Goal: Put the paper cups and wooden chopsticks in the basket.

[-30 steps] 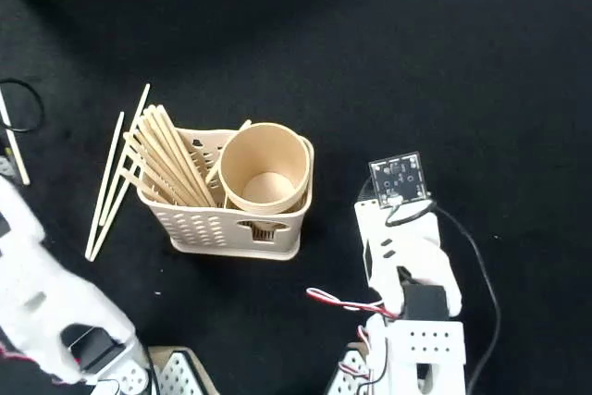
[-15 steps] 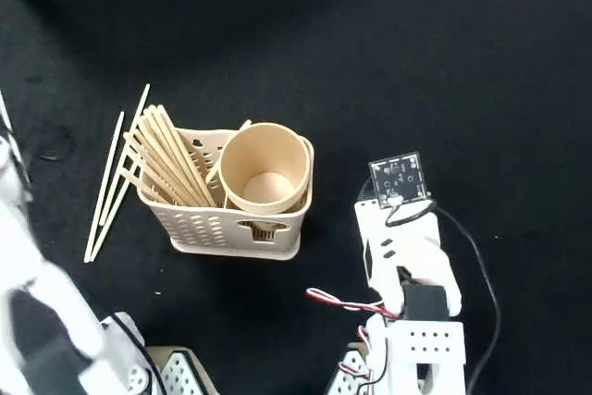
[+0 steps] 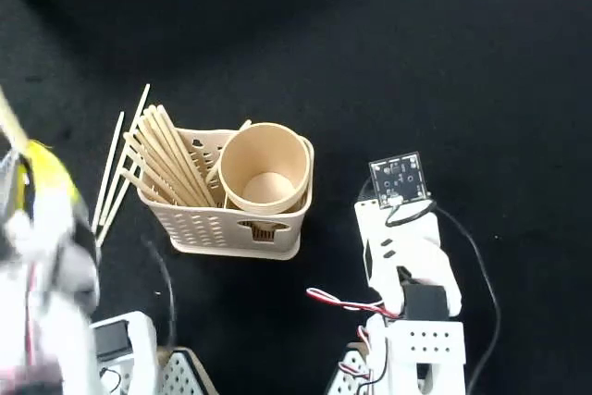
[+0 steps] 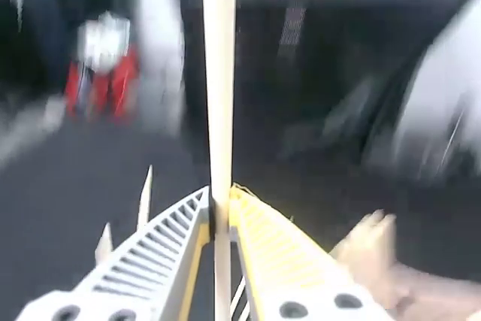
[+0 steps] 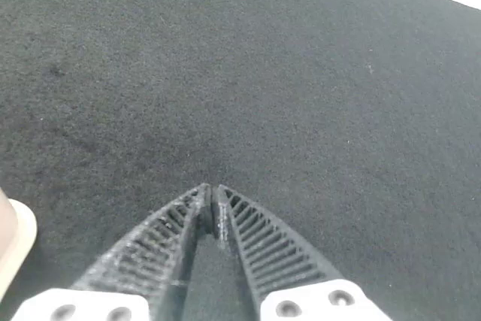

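Currently: the left tool (image 4: 219,204), at the left edge of the high view, pinches one chopstick (image 4: 219,73) between its tips; the stick runs well past them.
- Just to its right, loose chopsticks (image 3: 113,182) lie flat on the desk (image 3: 444,90), beside the left wall of the basket (image 3: 222,224).
- The basket, centre-left, holds a bundle of chopsticks (image 3: 166,159) leaning out over its left rim, and a paper cup (image 3: 265,168) upright in its right half.
- The right tool (image 5: 213,199), lower right, is pressed together on nothing, over bare desk.

Risks, as I judge them:
- The held stick is long and gripped at one spot, so it may pivot in the pinch and miss the opening.
- Its free end may strike the leaning bundle and lever sticks out.
- A push on the rim could slide or tip the light basket.
- The flat loose sticks look hard to pinch singly.
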Motion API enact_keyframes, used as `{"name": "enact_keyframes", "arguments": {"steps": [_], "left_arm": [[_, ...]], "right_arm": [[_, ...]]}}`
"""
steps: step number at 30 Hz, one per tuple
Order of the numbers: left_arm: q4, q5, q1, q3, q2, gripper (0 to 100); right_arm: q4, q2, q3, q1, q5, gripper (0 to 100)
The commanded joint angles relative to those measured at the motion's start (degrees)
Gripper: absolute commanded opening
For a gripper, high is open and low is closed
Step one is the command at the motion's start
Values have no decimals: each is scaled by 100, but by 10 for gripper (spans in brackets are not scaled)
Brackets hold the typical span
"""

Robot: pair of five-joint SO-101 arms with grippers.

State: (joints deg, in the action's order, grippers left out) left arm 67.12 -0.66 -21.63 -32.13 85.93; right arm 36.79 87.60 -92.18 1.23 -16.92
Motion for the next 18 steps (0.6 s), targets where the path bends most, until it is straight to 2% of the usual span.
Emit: {"name": "enact_keyframes", "arguments": {"steps": [1, 4, 9, 18], "left_arm": [[-1108, -466, 831, -356, 941, 29], [-1503, -457, 1516, -1077, 1081, 29], [-1881, -510, 2237, -2360, 1143, 29], [-2418, -510, 2624, -3662, 1152, 29]], "right_arm": [[-18, 57, 101, -18, -44, 14], [-18, 57, 101, -9, -44, 14], [-18, 57, 110, -9, -44, 14], [-18, 57, 110, -9, -176, 13]]}}
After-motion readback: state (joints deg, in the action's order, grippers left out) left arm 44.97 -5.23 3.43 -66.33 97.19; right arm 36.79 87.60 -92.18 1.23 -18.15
